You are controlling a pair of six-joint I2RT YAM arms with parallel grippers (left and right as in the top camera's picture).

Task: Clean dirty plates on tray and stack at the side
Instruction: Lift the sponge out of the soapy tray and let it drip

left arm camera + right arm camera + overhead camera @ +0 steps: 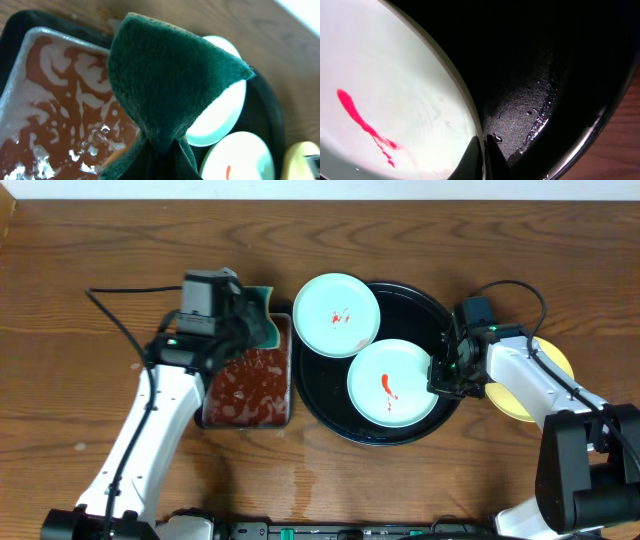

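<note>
Dirty plates, three in all. The pale mint-blue round plate with a long red streak (pixel 393 382) lies inside the large round glossy black tray (pixel 415 315). The second mint-blue plate, flecked red (pixel 336 315), overlaps the tray's upper-left rim. The pale yellow plate (pixel 558 363) sits on the table just right of the tray, its face mostly hidden by the right arm.

Neither mint plate looks wiped and no stack is formed, so most of the task appears to remain.

The left gripper (pixel 255 320) is clamped on a dark green sponge (pixel 170 80) above the small rectangular tray of red-stained liquid (pixel 246 423). The right gripper (pixel 483 157) appears pinched on the streaked plate's rim.

The surface is a brown wood-grain table (pixel 80 380). Of the room, only a pale strip at the far edge shows.
</note>
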